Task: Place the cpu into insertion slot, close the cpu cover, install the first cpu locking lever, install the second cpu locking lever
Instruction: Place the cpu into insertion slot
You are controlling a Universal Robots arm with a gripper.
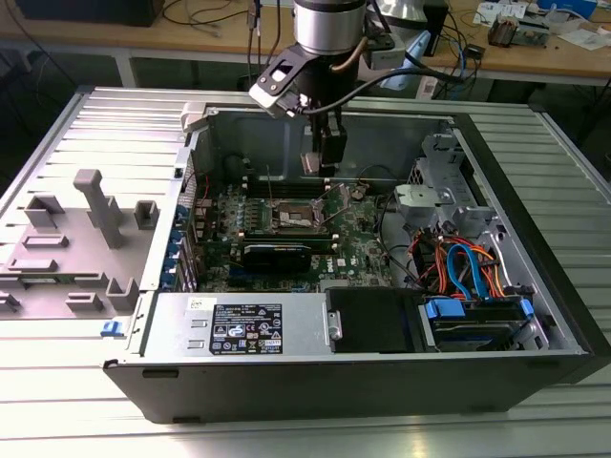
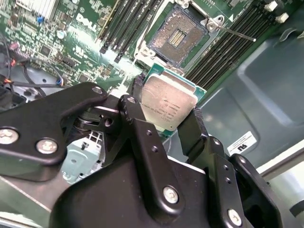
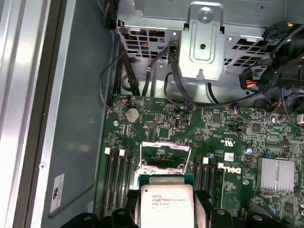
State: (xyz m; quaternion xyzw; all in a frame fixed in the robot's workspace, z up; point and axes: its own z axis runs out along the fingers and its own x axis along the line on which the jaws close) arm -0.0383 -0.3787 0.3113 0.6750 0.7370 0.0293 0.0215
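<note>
So, the black two-finger gripper [image 2: 167, 102] is clamped on the small flat square cpu [image 2: 166, 95] with the silvery-grey metal top, pinching two opposite edges over the green motherboard [image 2: 71, 42]. Past it the square insertion slot [image 2: 176, 35], dark centre and silvery rim, lies uncovered, below the chip and slightly toward the exterior view's left. Farther on, the thin silvery cpu cover [image 3: 166, 144] frame stands flipped up.

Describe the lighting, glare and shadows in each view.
Exterior view: even light, with a pale sheen on the ribbed table; the inside of the case is dimmer. Second wrist view: the cpu lid shines softly in the end effector, whose black links look dark. First wrist view: the silvery rail at the left glares brightest, and the case wall beside the motherboard looks dimmer.
</note>
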